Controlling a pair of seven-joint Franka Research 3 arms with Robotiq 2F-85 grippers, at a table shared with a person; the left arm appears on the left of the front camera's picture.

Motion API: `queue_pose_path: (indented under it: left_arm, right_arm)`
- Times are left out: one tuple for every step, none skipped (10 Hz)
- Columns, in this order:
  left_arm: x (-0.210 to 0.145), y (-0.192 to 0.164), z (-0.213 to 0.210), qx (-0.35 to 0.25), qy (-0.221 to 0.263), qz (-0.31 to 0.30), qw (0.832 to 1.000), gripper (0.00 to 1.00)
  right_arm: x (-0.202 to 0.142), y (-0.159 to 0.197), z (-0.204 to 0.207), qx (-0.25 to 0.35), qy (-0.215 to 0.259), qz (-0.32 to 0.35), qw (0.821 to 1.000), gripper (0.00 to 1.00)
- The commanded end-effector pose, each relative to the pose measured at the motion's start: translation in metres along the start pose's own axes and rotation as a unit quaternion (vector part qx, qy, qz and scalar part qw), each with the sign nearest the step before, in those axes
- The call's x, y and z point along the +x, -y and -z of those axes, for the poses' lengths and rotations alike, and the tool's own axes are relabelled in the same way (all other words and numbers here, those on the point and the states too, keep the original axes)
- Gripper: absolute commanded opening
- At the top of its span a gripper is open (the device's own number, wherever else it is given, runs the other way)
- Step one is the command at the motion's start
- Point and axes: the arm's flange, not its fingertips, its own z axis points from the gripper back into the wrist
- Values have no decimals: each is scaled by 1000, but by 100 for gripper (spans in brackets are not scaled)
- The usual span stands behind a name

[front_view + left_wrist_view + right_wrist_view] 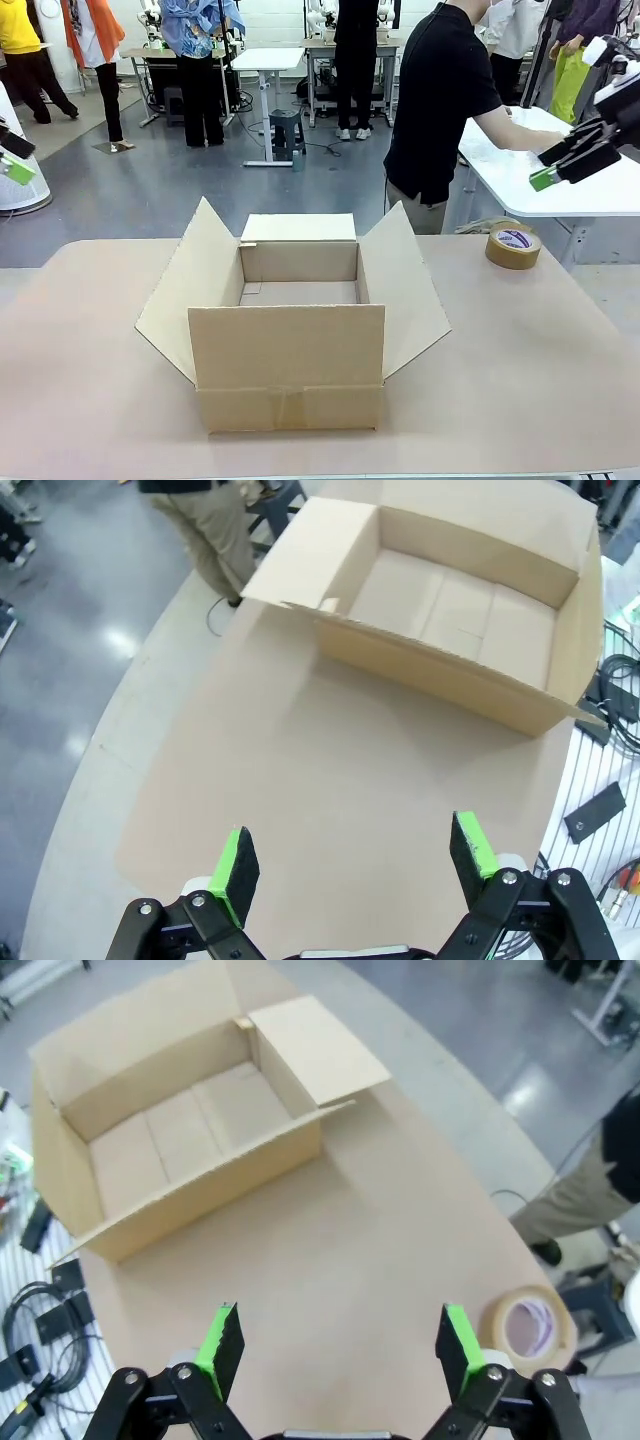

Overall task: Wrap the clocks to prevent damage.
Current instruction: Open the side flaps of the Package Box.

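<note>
An open cardboard box (290,340) stands mid-table with its flaps spread; its inside (300,292) holds nothing. My left gripper (15,157) hangs open high at the left edge, well clear of the box; in its wrist view the left gripper (355,865) has nothing between its green pads, and the box (470,600) lies ahead of it. My right gripper (552,165) is raised at the far right, open and holding nothing. In the right wrist view, the right gripper (338,1350) looks down on the box (180,1130).
A roll of brown tape (513,246) lies on the table's far right, also the tape roll (527,1328) in the right wrist view. A person in a black shirt (440,100) stands beyond the table, turned toward a white table (560,175). Bare tabletop (520,370) surrounds the box.
</note>
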Motion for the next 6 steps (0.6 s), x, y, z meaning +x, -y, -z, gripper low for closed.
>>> queue_pose_path:
  left_arm:
    - [-4,-5,-5,1,4,0,1000,100]
    - [-13,-5,-10,4,1,-5,1000,100]
    - [-18,-11,-11,5,-6,-11,1000,100]
    - [-24,-15,-14,9,-10,-11,1000,100]
    - [-31,-14,-17,12,-8,-11,1000,100]
    - [-34,-15,-18,4,-11,-4,1000,100]
  right_arm:
    - [-1,-4,-7,-13,7,-2,1000,100]
    - [-7,-4,-13,-15,9,-2,1000,100]
    - [-9,-5,-18,-22,9,4,1000,100]
    - [-10,-9,-24,-21,5,-6,1000,100]
    - [-11,-13,-32,-23,2,-11,1000,100]
    - [-11,-18,-37,-20,-7,-11,1000,100]
